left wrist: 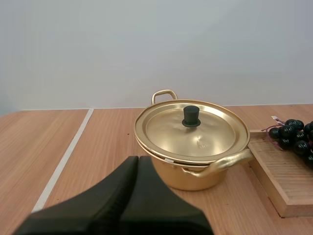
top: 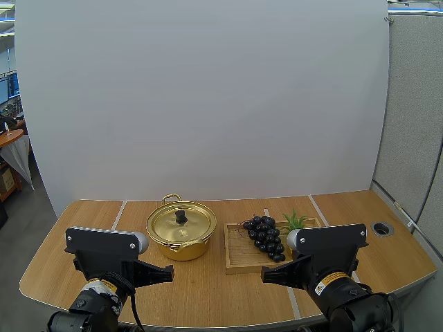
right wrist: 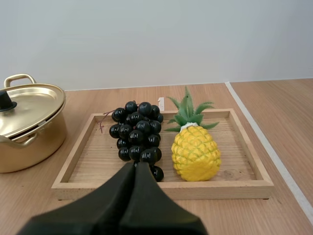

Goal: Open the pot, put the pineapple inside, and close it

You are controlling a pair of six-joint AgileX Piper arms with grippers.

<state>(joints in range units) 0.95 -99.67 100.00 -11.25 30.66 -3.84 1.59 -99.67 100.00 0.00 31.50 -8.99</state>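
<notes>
A gold pot (top: 181, 232) (left wrist: 193, 147) (right wrist: 27, 129) stands on the table with its lid (left wrist: 191, 129) on, a black knob (left wrist: 191, 116) at the lid's centre. To its right a yellow pineapple (right wrist: 194, 149) with green leaves (top: 295, 220) lies in a wooden tray (top: 239, 259) (right wrist: 156, 188), next to a bunch of black grapes (top: 265, 236) (right wrist: 137, 137). My left gripper (top: 168, 274) (left wrist: 138, 161) is shut on nothing, in front of the pot. My right gripper (top: 265, 277) (right wrist: 137, 166) is shut on nothing, at the tray's near edge.
The wooden table (top: 208, 290) has pale seams (left wrist: 63, 161) (right wrist: 266, 142) running front to back. A round cable hole (top: 382, 228) sits at the far right. The tray's left end (left wrist: 279, 181) lies just right of the pot.
</notes>
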